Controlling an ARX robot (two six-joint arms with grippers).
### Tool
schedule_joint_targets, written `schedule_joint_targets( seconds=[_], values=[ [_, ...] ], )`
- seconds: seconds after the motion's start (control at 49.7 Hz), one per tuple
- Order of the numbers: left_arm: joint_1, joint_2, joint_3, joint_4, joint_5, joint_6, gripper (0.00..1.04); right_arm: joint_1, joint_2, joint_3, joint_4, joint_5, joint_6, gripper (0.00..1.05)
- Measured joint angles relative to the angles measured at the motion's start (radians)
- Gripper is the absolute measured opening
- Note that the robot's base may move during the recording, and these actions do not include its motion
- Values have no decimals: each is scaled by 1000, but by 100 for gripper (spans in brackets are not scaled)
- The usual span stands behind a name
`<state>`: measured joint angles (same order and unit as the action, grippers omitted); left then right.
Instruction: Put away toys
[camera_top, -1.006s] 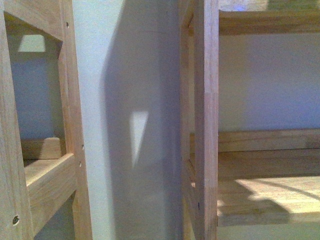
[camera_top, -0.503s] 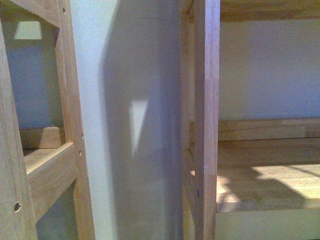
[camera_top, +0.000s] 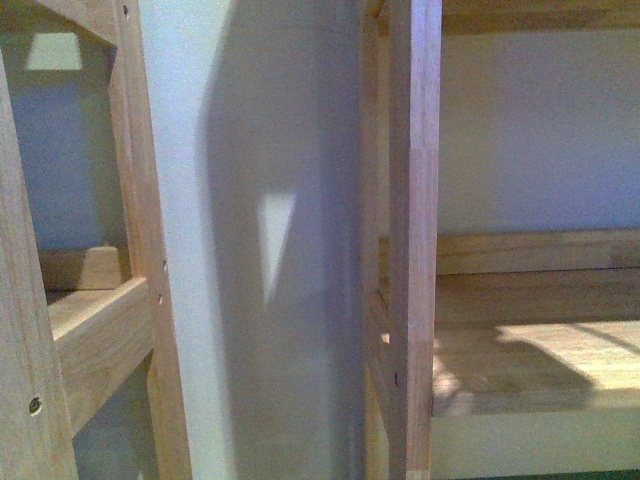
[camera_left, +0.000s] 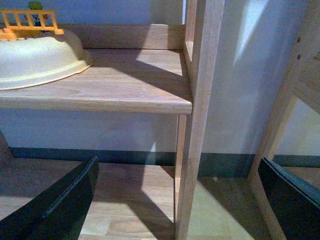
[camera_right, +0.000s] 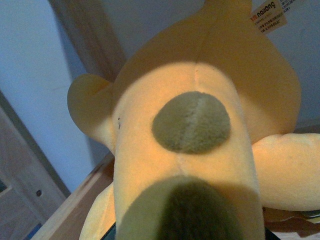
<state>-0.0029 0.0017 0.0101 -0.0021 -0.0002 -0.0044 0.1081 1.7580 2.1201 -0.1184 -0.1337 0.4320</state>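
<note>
The front view shows neither arm, only furniture: a light wooden shelf upright (camera_top: 414, 240) rising through the middle, a bare wooden shelf board (camera_top: 530, 350) patched with sunlight out at 3 o'clock from it, a second wooden frame (camera_top: 100, 330) at 9 o'clock, and a pale wall (camera_top: 250, 200) between the two.

The left wrist view alone shows what sits on a shelf — a cream, shallow, rounded bowl-like dish (camera_left: 40, 57) at the 10 o'clock corner, with an orange-yellow plastic fence-like toy piece (camera_left: 30, 22) just behind its rim. The left gripper's (camera_left: 177, 200) two dark fingers (camera_left: 65, 205) stand well apart at the lower corners of that view, with nothing between them.

Only the right wrist view shows the soft orange-yellow plush animal (camera_right: 200, 150). It fills the frame — a dull olive oval patch at its centre, a stubby limb at 9 o'clock, a pale printed tag (camera_right: 269, 15) at 1 o'clock. It lies right against the camera, over a wooden edge. The right gripper's fingers are hidden, so I cannot tell their spread or whether they hold the plush.
</note>
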Motion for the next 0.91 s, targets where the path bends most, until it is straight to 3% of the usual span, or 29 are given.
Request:
schedule_joint_targets(
  seconds=[0.262, 0.483, 0.785, 0.905],
  values=[
    [0, 0, 0, 0, 0, 0, 99, 8, 17, 13, 2, -100, 82, 20],
    [0, 0, 0, 0, 0, 0, 99, -5, 17, -8, 19, -113, 109, 20],
    [0, 0, 0, 0, 0, 0, 99, -21, 10, -36, 48, -101, 114, 58],
    [0, 0, 0, 0, 0, 0, 99, -23, 0, -39, 55, -89, 114, 80]
  ],
)
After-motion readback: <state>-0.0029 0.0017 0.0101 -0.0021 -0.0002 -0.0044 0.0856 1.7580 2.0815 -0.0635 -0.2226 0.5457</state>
